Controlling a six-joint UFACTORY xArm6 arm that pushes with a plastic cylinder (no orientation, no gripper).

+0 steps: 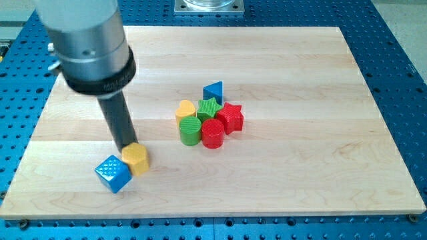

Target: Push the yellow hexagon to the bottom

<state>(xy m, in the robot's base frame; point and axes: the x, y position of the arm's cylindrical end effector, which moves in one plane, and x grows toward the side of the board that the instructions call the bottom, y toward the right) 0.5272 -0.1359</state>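
arm: 1, enters from the view's top left | body: grey cylinder with black collar | rod: straight, dark, angled slightly toward the view's right | my tip (127, 148): down at board level

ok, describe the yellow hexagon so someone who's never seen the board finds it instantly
Start at the wooden board and go to its lower-left part, away from the cluster of blocks in the middle. Two blocks sit there together: the yellow hexagon and, touching it on the view's left, a blue cube. My tip rests at the hexagon's upper edge; the other yellow block, a heart, is in the cluster.
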